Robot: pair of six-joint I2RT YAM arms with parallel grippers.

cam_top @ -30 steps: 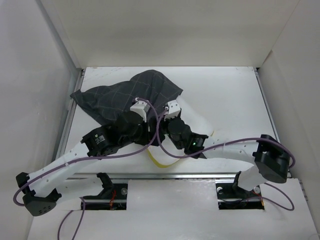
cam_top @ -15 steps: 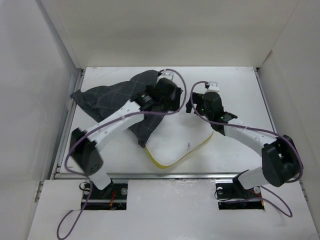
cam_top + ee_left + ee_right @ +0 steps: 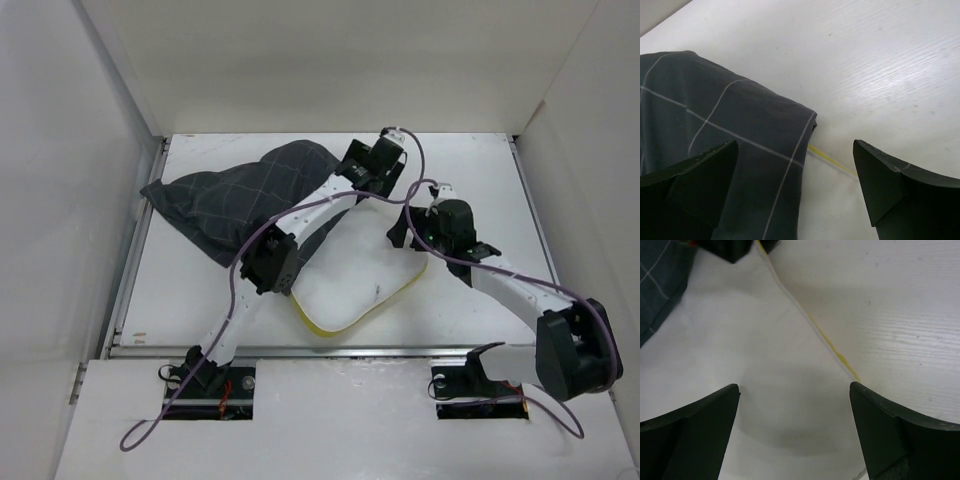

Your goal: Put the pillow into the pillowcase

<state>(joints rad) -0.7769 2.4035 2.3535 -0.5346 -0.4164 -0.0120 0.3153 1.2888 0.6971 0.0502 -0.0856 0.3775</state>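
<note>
Pillow (image 3: 352, 285), white with yellow edging, partly under checked pillowcase (image 3: 220, 200); both jaws apart.

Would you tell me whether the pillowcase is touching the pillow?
Touching: the top view shows the pillowcase lying over the pillow with no gap.

The pillowcase (image 3: 230, 200), at upper left, is soft matt woven cloth, dark charcoal with thin pale grid lines. The pillow (image 3: 350, 285) is smooth white matt fabric with yellow piping. The worktop (image 3: 470, 170) is white, faintly grained, with a mild sheen. The left end effector (image 3: 795, 147) and right end effector (image 3: 794, 390) look like matt black plastic.
</note>
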